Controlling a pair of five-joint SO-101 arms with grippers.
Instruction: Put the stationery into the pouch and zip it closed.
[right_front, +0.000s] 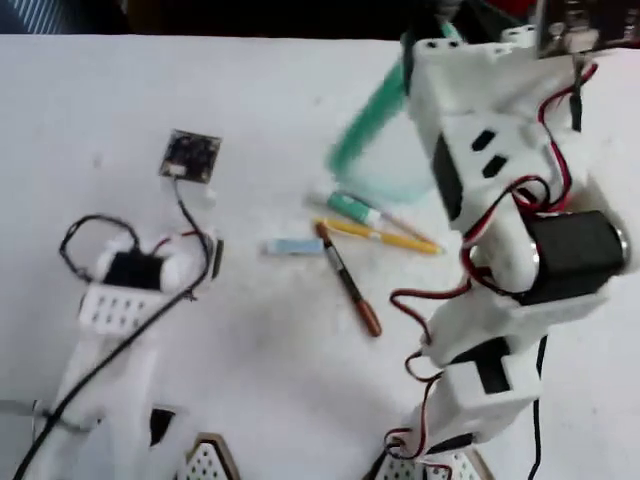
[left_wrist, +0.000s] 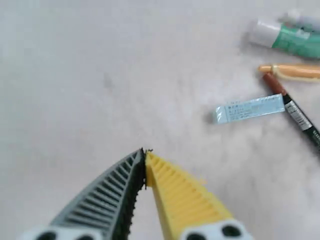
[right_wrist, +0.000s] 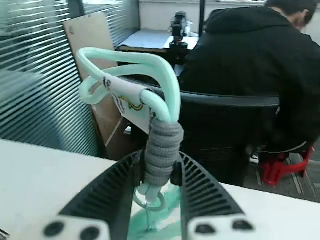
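My right hand (right_wrist: 160, 162) grips pouch (right_front: 362, 130) by grey loop (right_wrist: 161, 147), long axis tilted | my left hand (left_wrist: 145, 152) closed, empty

In the high view the pouch (right_front: 365, 125) is blurred and partly hidden behind the right arm (right_front: 500, 150). The left wrist view's edge cuts off the marker (left_wrist: 295, 111) and green tube (left_wrist: 287, 37).

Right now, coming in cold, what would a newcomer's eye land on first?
The mint-green pouch, held up at the far side of the table by the right gripper clamped on its grey strap. Next, lying loose mid-table: a brown marker, a yellow pen, a green-and-white tube and a pale blue eraser. The left gripper hovers shut and empty near them.
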